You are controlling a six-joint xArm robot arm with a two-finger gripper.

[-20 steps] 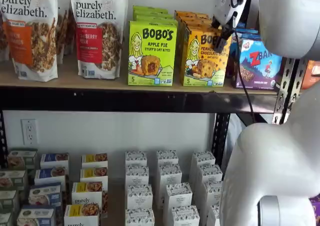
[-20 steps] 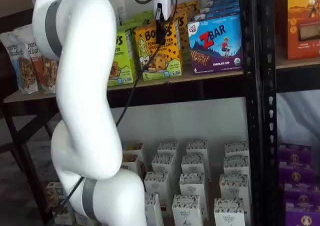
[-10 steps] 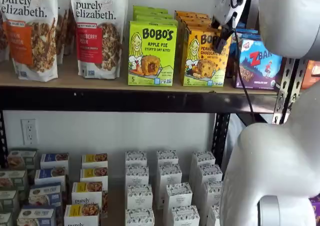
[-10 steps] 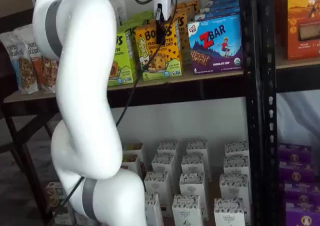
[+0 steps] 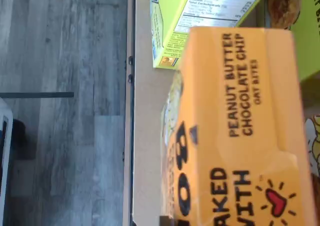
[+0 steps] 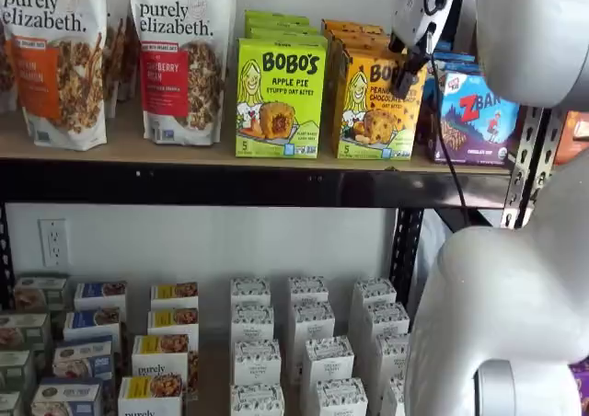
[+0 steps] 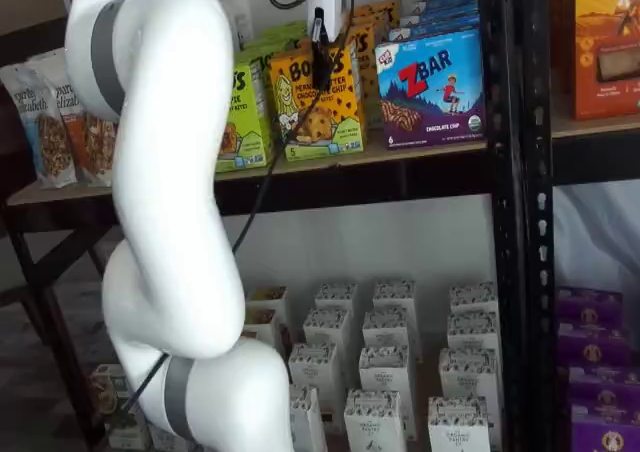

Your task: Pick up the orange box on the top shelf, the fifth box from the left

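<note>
The orange box (image 6: 373,108) stands upright at the front of the top shelf (image 6: 184,154), between a lime-green box and a blue one. It shows in both shelf views (image 7: 315,112). My gripper (image 6: 405,71) hangs at the box's upper right corner, its white body above and a black finger down over the front face. A shelf view shows the gripper (image 7: 322,60) at the box's top middle. No gap between the fingers can be made out. The wrist view looks down on the orange box (image 5: 240,136) from close by.
A lime-green Bobo's box (image 6: 280,98) stands left of the orange one and a blue Zbar box (image 6: 479,117) to its right. Granola bags (image 6: 184,57) fill the shelf's left part. Small white cartons (image 6: 304,342) sit below. A black upright (image 7: 510,222) rises at the right.
The black finger at the box's top has shifted very slightly. The box and the rest of the arm stay where they were.
</note>
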